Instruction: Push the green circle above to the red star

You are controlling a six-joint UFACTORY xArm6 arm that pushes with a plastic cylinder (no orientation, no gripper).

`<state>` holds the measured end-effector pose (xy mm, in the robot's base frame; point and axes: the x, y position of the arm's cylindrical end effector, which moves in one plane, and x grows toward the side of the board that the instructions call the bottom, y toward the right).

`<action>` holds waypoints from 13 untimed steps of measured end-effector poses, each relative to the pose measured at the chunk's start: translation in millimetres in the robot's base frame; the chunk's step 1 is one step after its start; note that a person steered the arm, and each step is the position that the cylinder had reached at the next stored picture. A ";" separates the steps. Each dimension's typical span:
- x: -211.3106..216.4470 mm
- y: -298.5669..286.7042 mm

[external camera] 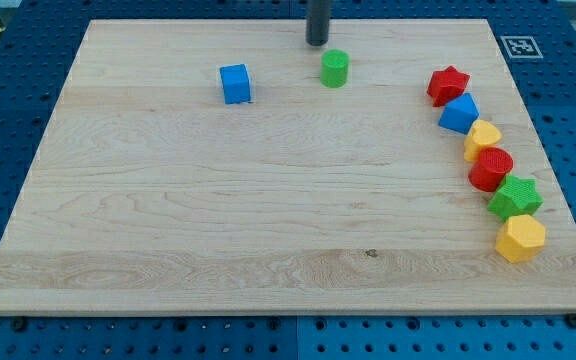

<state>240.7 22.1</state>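
The green circle sits near the view's top, a little right of the middle. The red star lies to its right, at the top of a curved row of blocks, with a clear gap between the two. My tip stands just above and slightly left of the green circle, close to it but apart from it.
A blue cube lies left of the green circle. Below the red star run a blue block, a yellow block, a red circle, a green star and a yellow hexagon. The board's right edge is close to them.
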 end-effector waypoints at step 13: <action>40.6 134.2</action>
<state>281.3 156.4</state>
